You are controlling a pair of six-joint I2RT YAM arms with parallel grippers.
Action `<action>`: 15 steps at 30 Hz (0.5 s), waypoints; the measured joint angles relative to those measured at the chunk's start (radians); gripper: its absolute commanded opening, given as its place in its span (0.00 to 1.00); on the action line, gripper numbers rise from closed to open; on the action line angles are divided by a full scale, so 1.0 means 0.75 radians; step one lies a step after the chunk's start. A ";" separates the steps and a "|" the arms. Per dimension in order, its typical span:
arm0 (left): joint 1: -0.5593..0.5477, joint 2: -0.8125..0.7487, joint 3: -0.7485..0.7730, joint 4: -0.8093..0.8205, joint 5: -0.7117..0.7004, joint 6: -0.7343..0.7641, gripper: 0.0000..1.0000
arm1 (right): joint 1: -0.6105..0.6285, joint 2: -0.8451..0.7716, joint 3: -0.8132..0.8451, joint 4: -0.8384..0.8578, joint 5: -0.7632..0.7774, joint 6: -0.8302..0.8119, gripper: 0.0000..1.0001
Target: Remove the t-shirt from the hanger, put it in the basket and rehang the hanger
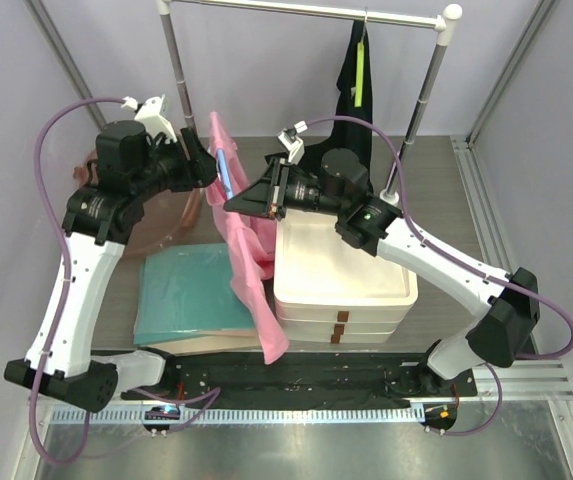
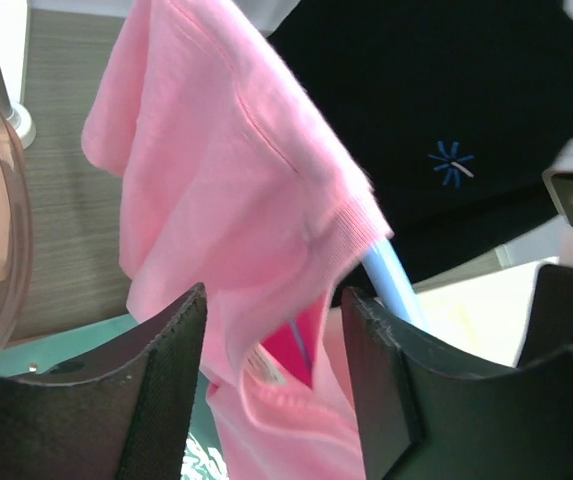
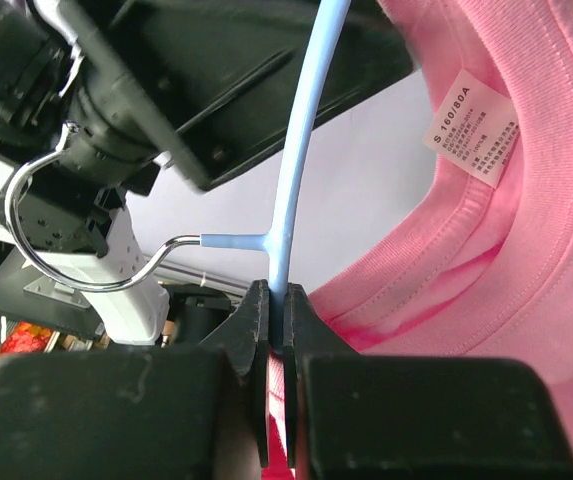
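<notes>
A pink t-shirt (image 1: 251, 255) hangs on a light blue hanger (image 1: 226, 175) held in the air between my two arms. My right gripper (image 1: 238, 202) is shut on the hanger's blue bar (image 3: 306, 130) just below its metal hook (image 3: 66, 250). The shirt's collar and size label (image 3: 471, 130) hang beside it. My left gripper (image 2: 276, 350) is open, its jaws wide apart on either side of the shirt's collar (image 2: 266, 230). In the top view the left gripper (image 1: 206, 160) is at the shirt's top left. The blue hanger arm (image 2: 391, 280) pokes out of the collar.
A black garment (image 1: 351, 70) on a yellow-green hanger hangs from the white rail (image 1: 306, 10) at the back. Stacked white boxes (image 1: 341, 275) stand under my right arm. A folded teal cloth (image 1: 186, 295) lies to the left and a clear bowl (image 1: 171, 215) sits behind it.
</notes>
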 measured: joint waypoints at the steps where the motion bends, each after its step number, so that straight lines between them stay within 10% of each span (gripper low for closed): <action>1: 0.001 0.023 0.007 0.000 -0.007 0.000 0.55 | 0.000 0.000 0.000 0.001 -0.001 0.001 0.01; 3: 0.004 0.063 0.014 -0.002 -0.010 0.000 0.52 | 0.000 0.000 0.000 0.000 -0.001 0.003 0.01; 8: 0.016 0.111 0.023 0.001 -0.020 -0.011 0.07 | 0.000 0.000 -0.001 0.003 -0.009 0.005 0.01; 15: 0.038 0.251 0.284 -0.001 -0.278 -0.078 0.00 | 0.003 -0.030 -0.112 0.057 -0.042 0.001 0.01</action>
